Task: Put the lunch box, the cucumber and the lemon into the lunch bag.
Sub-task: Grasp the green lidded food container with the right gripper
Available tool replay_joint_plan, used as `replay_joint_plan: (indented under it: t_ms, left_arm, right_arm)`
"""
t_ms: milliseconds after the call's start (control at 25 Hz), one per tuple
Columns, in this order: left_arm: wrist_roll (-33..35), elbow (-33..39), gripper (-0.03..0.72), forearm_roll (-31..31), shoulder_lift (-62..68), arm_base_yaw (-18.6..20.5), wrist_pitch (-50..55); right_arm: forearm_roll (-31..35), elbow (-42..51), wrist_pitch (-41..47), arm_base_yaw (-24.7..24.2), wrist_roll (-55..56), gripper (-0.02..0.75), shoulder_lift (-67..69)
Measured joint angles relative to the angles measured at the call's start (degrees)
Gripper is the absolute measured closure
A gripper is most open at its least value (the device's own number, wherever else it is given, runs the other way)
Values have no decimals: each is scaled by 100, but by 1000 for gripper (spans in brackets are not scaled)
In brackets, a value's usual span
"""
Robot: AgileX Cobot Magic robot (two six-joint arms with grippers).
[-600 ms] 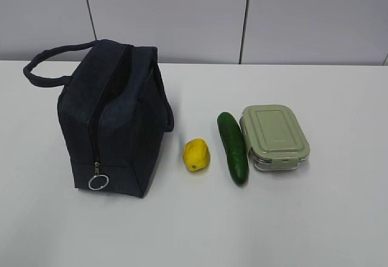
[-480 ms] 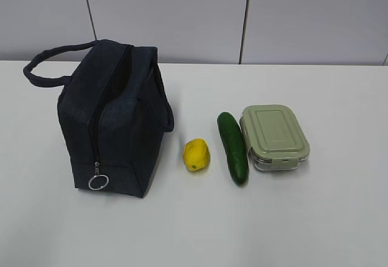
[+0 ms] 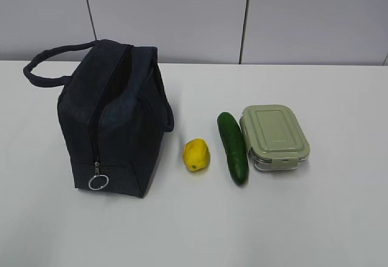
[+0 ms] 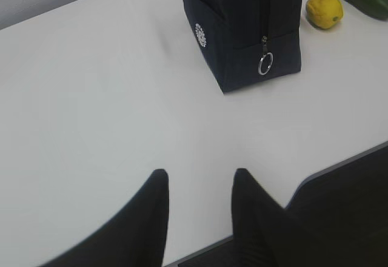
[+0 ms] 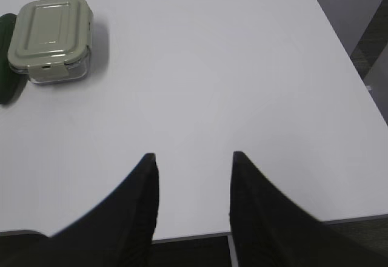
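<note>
Three items wait on the white counter point(image 3: 315, 218): the small yellow lemon point(image 3: 196, 154), the dark green slim cucumber point(image 3: 233, 147) and the clear lunch box with sage-green lid point(image 3: 274, 136), all at 3 o'clock from the unzipped navy fabric lunch bag point(image 3: 115, 118). No step is begun, I judge; first an item must be picked up. The left end effector point(image 4: 197, 185) and right end effector point(image 5: 193, 167) hover at the near edge, fingers apart, holding nothing

Boxy dark navy fabric lunch bag point(image 4: 242, 30) stands ahead of the left gripper point(image 4: 197, 179), small yellow lemon point(image 4: 324, 9) beyond to its right. Clear rectangular lunch box with sage-green lid point(image 5: 51, 39) ahead-left of right gripper point(image 5: 191, 158), slim dark green cucumber point(image 5: 7, 57) just beside its left.
</note>
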Motion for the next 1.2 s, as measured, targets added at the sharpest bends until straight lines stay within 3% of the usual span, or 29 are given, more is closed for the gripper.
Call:
replay_joint_plan:
  t_ms: [1040, 1200]
  left_arm:
    - [-18, 0, 449, 60, 0, 0, -10]
    - [-616, 0, 449, 508, 0, 0, -80]
  right_arm:
    - [0, 0, -12, 0, 0, 442, 0]
    - [10, -11, -12, 0, 0, 442, 0]
